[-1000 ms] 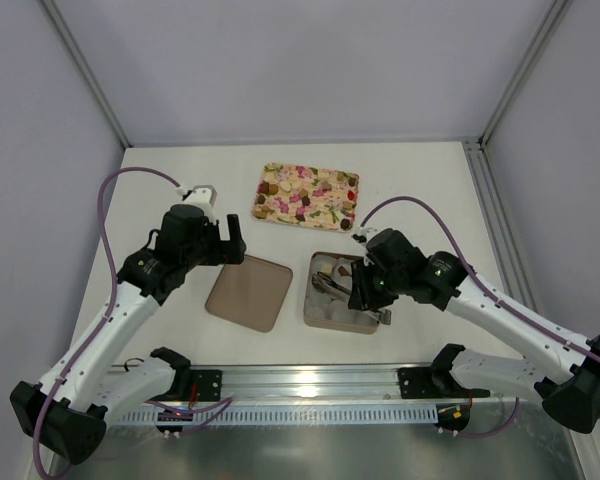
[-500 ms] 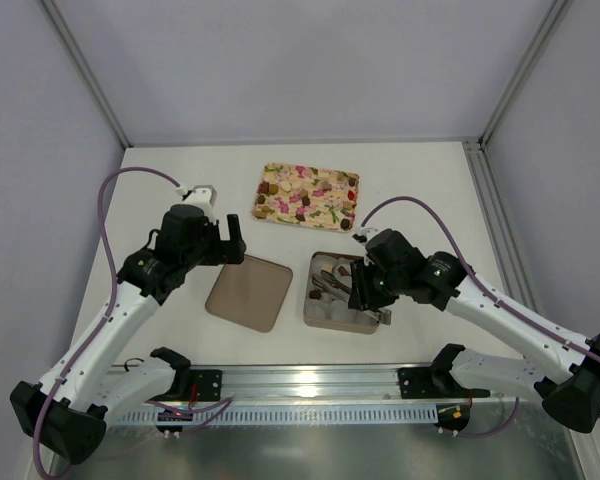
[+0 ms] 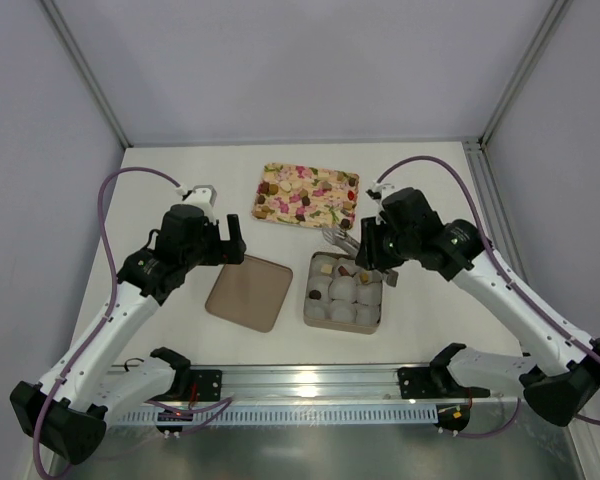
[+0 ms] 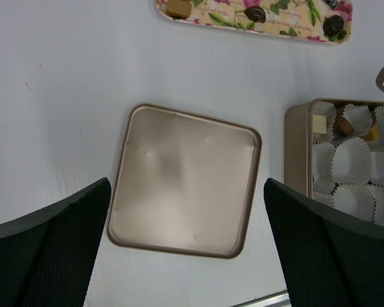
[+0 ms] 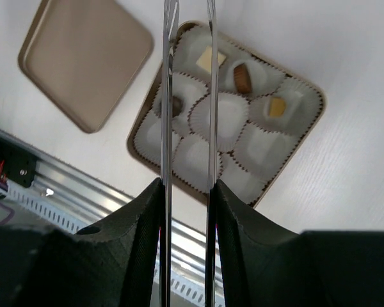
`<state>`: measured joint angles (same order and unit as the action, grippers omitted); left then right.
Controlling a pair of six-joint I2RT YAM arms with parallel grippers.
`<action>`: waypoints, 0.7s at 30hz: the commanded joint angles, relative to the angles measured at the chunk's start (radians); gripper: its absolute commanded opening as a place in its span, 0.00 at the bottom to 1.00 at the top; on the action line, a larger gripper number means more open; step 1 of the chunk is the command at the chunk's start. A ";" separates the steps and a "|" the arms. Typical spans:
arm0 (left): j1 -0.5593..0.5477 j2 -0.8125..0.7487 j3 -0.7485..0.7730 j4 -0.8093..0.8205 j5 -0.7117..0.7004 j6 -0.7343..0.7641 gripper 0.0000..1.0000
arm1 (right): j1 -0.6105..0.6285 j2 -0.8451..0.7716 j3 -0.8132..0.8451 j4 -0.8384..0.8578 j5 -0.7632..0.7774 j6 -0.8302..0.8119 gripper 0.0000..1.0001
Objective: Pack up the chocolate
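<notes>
Chocolate sits in two places. Four pieces lie in the white paper cups of the gold box, three along the row nearest the floral tray and one dark piece in the next row. More pieces lie on the tray itself.

From overhead, the pieces on the tray are hard to pick out from the flower print. The left wrist view cuts off all of the tray but its near edge, where three pieces show, and it also cuts off the right side of the box. In the right wrist view a blade of the metal tongs half covers the dark piece. The tong tips run off the top of that picture, so whether they carry anything cannot be told.

The right fingers are pressed against the two tong blades from outside, gripping them. The left fingers are spread wide and empty, hovering above the box lid, which lies flat on the counter beside the box.

A second ago the right arm was low over the box, with the tongs down among the cups and hiding most of them. It has since lifted and drawn back toward the tray, and all nine cups now show. The left arm, lid, box and tray have not moved.
</notes>
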<state>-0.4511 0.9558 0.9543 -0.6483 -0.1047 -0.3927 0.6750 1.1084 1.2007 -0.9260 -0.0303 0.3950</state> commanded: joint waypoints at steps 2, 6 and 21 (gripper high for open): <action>0.002 -0.003 0.032 0.004 -0.007 -0.006 1.00 | -0.120 0.099 0.075 0.036 0.026 -0.093 0.39; 0.003 0.003 0.032 0.004 -0.004 -0.005 1.00 | -0.189 0.226 0.154 0.090 0.075 -0.134 0.39; 0.003 0.009 0.032 -0.001 -0.018 -0.002 1.00 | -0.276 0.836 0.718 0.053 0.078 -0.203 0.48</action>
<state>-0.4511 0.9607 0.9543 -0.6548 -0.1074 -0.3923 0.4007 1.9194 1.8072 -0.8597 0.0368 0.2157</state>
